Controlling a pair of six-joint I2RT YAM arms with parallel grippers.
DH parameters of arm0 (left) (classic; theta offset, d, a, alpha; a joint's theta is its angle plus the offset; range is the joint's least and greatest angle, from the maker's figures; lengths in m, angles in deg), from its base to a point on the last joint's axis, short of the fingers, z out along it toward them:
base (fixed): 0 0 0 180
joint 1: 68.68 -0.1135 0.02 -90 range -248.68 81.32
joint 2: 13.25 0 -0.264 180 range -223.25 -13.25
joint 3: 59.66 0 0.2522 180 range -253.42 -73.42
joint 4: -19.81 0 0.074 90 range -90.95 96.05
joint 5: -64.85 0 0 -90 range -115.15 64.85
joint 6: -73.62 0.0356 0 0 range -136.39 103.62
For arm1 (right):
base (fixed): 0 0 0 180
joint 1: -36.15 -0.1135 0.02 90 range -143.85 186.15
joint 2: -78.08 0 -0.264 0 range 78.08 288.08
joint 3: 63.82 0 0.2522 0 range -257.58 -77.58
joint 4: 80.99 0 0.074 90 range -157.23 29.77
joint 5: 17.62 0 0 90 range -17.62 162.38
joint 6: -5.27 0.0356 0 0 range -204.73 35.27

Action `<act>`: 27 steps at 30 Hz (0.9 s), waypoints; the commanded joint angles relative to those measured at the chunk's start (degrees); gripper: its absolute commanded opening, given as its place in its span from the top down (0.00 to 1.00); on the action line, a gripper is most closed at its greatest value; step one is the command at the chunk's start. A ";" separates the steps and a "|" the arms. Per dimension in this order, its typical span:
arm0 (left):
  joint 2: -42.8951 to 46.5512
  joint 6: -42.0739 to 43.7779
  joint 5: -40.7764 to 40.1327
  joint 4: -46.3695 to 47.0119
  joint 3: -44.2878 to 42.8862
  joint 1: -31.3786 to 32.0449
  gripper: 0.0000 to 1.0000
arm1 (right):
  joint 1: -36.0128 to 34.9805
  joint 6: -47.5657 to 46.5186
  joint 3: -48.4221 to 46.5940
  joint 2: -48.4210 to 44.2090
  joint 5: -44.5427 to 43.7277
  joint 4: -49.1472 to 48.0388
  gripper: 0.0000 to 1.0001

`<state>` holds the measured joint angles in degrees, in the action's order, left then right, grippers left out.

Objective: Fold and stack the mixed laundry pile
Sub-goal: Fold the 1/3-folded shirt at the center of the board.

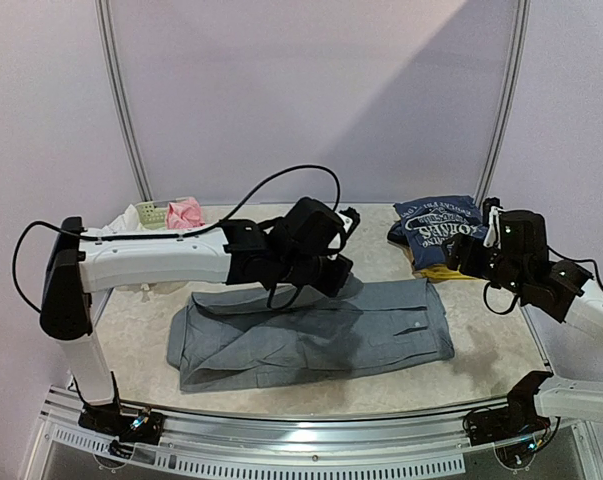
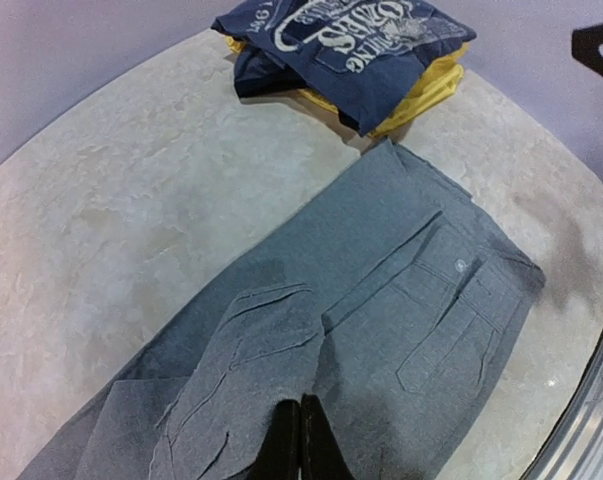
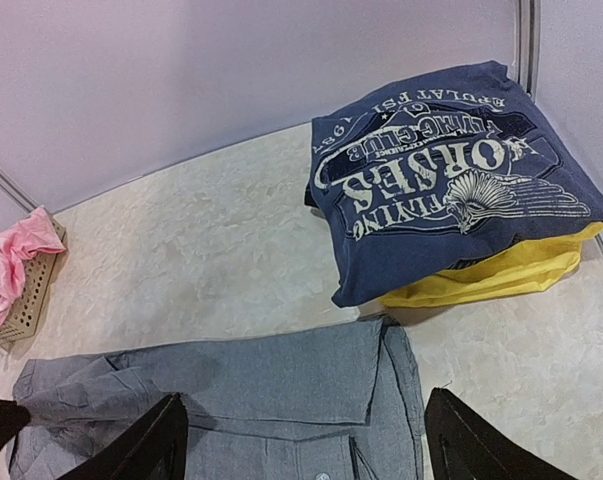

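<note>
The grey trousers [image 1: 311, 330] lie spread across the middle of the table, with one part folded over onto itself [image 2: 251, 370]. My left gripper [image 2: 301, 440] is shut, its fingertips pinching the edge of that folded flap; in the top view it [image 1: 329, 272] hovers over the trousers' back edge. My right gripper [image 3: 311, 450] is open and empty above the trousers' right end [image 3: 281, 390]; in the top view it is at the right [image 1: 461, 258]. A folded navy printed tee [image 3: 451, 190] lies on a yellow piece [image 3: 501, 275] at the back right.
A small pale lattice basket [image 1: 151, 213] stands at the back left with a pink piece [image 1: 184, 211] and a white piece [image 1: 121, 225] at it. Booth walls close the back and sides. A metal rail [image 1: 301, 440] runs along the front edge.
</note>
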<state>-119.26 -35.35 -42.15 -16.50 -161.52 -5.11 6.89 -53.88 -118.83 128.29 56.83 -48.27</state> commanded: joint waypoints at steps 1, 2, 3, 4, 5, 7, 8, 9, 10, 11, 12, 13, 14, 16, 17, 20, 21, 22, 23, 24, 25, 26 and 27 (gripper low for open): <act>-3.03 -1.02 0.45 2.59 -1.39 2.56 1.00 | -0.28 0.77 0.95 -1.52 -1.37 1.55 0.17; -3.60 -1.26 0.69 2.75 -1.26 2.94 1.00 | -0.20 0.91 1.00 -1.75 -1.19 1.74 0.17; -4.26 -1.49 1.06 2.81 -1.07 3.27 1.00 | -0.31 1.02 1.11 -1.78 -1.02 1.92 0.17; -4.94 -1.78 1.37 2.87 -0.78 3.65 1.00 | -0.27 1.11 1.29 -1.92 -0.79 2.05 0.17; -5.40 -2.00 1.87 2.98 -0.31 4.06 1.00 | -0.26 1.26 1.58 -2.24 -0.60 2.16 0.17; -5.76 -2.22 2.49 3.59 1.30 4.99 1.00 | -0.27 1.53 2.26 -2.91 -0.45 2.29 0.17; -5.71 -2.26 2.75 3.72 2.22 5.39 1.00 | -0.25 1.65 2.73 -3.32 -0.49 2.36 0.17; -5.58 -2.30 2.91 3.73 3.21 5.80 1.00 | -0.26 1.71 3.21 -4.05 -0.57 2.27 0.17; -5.24 -2.23 3.01 3.85 4.48 6.18 1.00 | -0.27 1.82 3.65 -4.50 -0.66 2.19 0.17; -4.79 -2.39 3.04 3.89 5.77 6.42 1.00 | -0.25 1.90 4.07 -4.84 -0.75 2.21 0.17; -4.38 -2.47 3.37 3.99 7.14 6.61 0.99 | -0.27 1.93 4.22 -5.10 -0.79 2.23 0.17; -3.92 -2.48 4.12 4.20 8.43 6.80 0.97 | -0.22 1.93 4.25 -5.19 -0.63 2.29 0.17; -3.74 -2.30 5.09 4.21 9.48 6.83 0.94 | -0.25 2.00 4.25 -5.15 -0.62 2.21 0.17; -3.75 -1.16 7.47 4.45 11.03 7.11 0.87 | -0.26 2.02 4.45 -4.88 -0.24 1.88 0.17; -3.82 -0.52 8.78 4.73 11.96 7.29 0.85 | -0.23 2.02 4.57 -4.80 0.02 1.65 0.17; -4.54 1.85 13.26 6.72 13.51 7.65 0.78 | -0.23 2.10 5.30 -4.75 0.98 0.66 0.17; -4.77 2.74 14.89 7.45 13.86 7.87 0.76 | -0.24 2.11 5.61 -4.90 1.47 0.15 0.17; -4.88 3.61 16.20 8.08 14.13 8.12 0.73 | -0.27 2.11 5.99 -5.11 2.02 -0.40 0.17; -4.98 4.58 17.81 8.55 14.17 8.41 0.72 | -0.28 2.11 6.28 -5.34 2.34 -0.59 0.17; -4.92 5.42 19.52 9.38 14.34 8.67 0.71 | -0.28 2.17 6.39 -5.44 2.63 -0.71 0.17; -4.90 6.35 21.34 10.40 14.57 8.89 0.70 | -0.26 2.07 6.52 -5.48 2.83 -0.77 0.17; -4.88 7.13 23.41 11.48 14.81 9.08 0.69 | -0.27 2.03 6.54 -5.39 2.96 -0.83 0.17; -4.96 7.85 25.26 12.55 15.06 9.19 0.67 | -0.28 2.02 6.47 -5.18 3.12 -0.83 0.17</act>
<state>-124.09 -31.96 -26.24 -9.55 -147.55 2.28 6.89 -52.35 -113.35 123.70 58.27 -47.94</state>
